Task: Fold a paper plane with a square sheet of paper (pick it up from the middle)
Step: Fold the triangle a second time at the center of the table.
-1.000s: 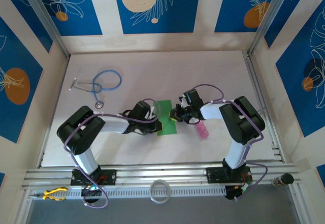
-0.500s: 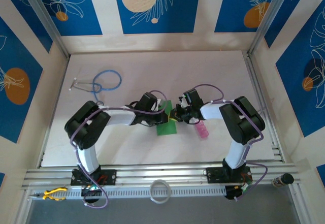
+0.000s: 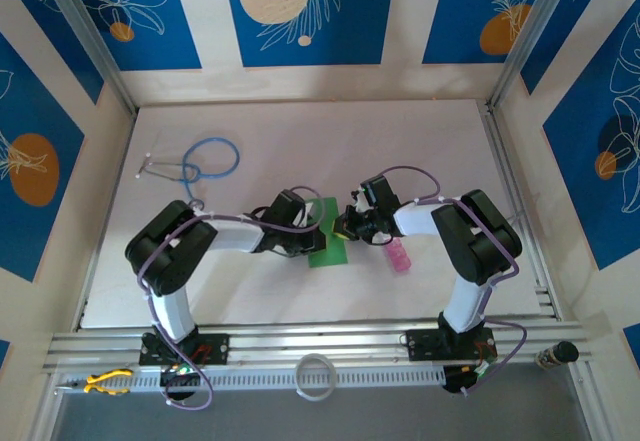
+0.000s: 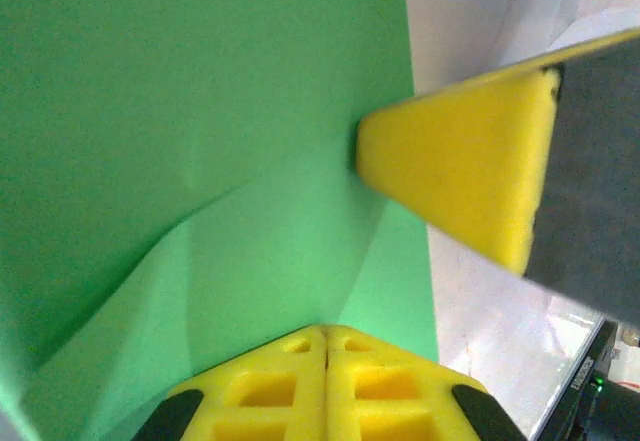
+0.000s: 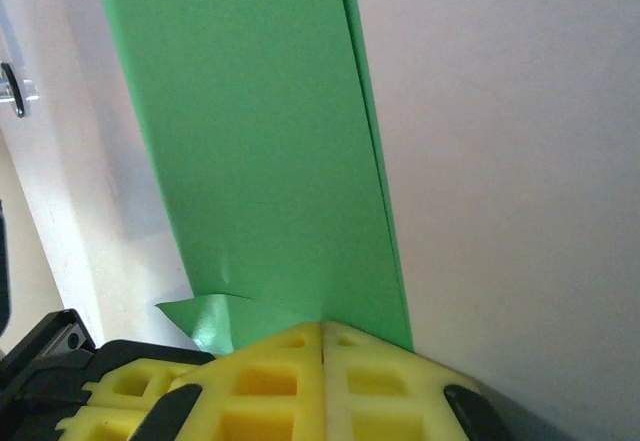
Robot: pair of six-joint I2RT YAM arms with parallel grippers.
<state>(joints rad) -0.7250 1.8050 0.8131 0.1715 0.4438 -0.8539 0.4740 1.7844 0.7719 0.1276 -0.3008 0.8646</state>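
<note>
Top view: the square sheet of paper (image 3: pixel 328 237), folded narrow, lies mid-table (image 3: pixel 400 151), its long axis pointing away from the arms, between the left pincer (image 3: pixel 311 231) and the right pincer (image 3: pixel 346 229).
Left wrist: fingers together over green.
Right wrist: fingers together at the strip's near end.

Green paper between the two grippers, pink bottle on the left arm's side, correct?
No: the pink bottle lies on the right arm's side, as the top external view shows. The green paper does sit between the left gripper and right gripper.
</note>
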